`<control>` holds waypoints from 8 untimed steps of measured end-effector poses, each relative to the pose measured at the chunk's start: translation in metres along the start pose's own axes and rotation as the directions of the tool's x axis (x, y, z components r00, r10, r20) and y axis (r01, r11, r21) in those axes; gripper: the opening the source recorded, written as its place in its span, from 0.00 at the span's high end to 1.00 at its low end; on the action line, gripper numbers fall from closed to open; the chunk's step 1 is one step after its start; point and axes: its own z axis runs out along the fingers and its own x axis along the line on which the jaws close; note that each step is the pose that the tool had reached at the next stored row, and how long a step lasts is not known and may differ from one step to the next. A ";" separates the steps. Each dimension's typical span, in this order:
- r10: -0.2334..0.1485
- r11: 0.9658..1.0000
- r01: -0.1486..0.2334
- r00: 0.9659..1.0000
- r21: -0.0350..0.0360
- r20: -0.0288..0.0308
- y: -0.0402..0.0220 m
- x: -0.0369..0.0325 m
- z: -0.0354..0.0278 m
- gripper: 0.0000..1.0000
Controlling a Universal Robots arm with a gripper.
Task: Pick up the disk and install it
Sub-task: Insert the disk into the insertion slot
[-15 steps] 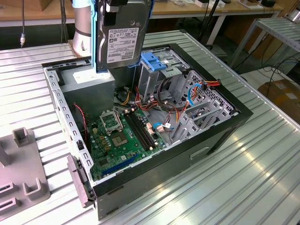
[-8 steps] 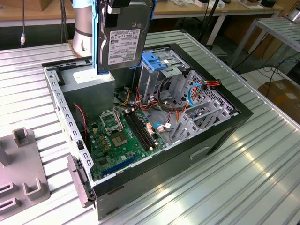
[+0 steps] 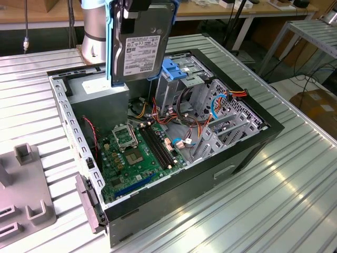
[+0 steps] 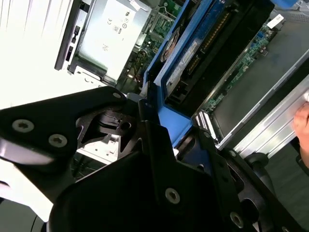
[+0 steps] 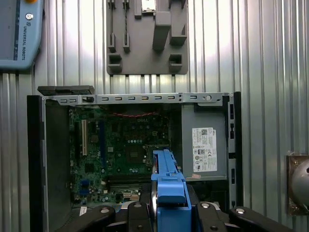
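Currently the gripper (image 3: pixel 139 6) is clamped on the disk (image 3: pixel 139 47), fingers closed against its blue bracket (image 3: pixel 109 47) at the top edge. The disk hangs upright in the air, label toward the exterior camera. It is above the open computer case (image 3: pixel 247 153), over the gap between the power supply (image 3: pixel 100 92) and the drive cage (image 3: pixel 181 79), and touches neither. In the first wrist view the bracket's edge sits between the black gripper parts, with the motherboard (image 5: pixel 125 145) beyond it.

Surface: ribbed aluminium table (image 3: pixel 284 195), with bright glare on the slats at the exterior view's right. The case lies on its side, lid off, board and wiring exposed. A grey fixture plate (image 3: pixel 23 195) with raised blocks rests on the table at the exterior view's left, apart from the case. A teach pendant (image 5: pixel 19 34) lies on the slats near that plate. The arm base (image 3: pixel 95 31) stands at the far side of the case.

Room: wooden workbenches (image 3: pixel 221 13) run along the back. A second metal table (image 3: pixel 310 29) stands at the exterior view's right. A cardboard box (image 3: pixel 318 105) and loose cables (image 3: pixel 303 79) are on the floor beside it.
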 end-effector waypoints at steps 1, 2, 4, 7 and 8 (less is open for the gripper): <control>0.000 1.000 0.000 1.000 0.000 0.000 -0.0001 0.0015 0.0000 0.63; 0.000 1.000 0.000 1.000 0.000 0.000 -0.0002 0.0027 -0.0001 0.63; 0.000 1.000 0.000 1.000 0.000 0.000 -0.0003 0.0046 -0.0002 0.63; 0.000 1.000 0.000 1.000 0.000 0.000 -0.0007 0.0082 -0.0003 0.63; 0.000 1.000 0.000 1.000 0.000 0.000 -0.0009 0.0095 -0.0003 0.63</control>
